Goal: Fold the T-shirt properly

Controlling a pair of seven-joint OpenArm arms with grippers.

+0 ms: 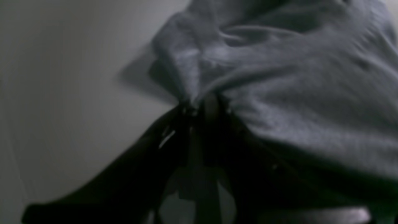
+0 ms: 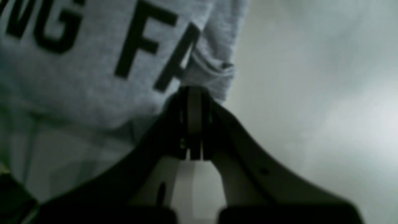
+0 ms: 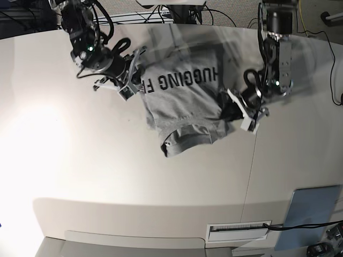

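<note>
I have the heather-grey cotton T-shirt with black block lettering [image 3: 185, 101] stretched between both arms just above the pale worktop [image 3: 80, 160], lettering side up, its lower part folded, with the collar at the edge. My right end effector [image 2: 194, 93] is pressed together on an edge of the cloth beside the lettering; my left end effector [image 1: 202, 102] pinches a gathered fold on the opposite side. I see it already folded into a compact shape. By my reckoning I am near the end: only the last fold and setting it down remain.
</note>
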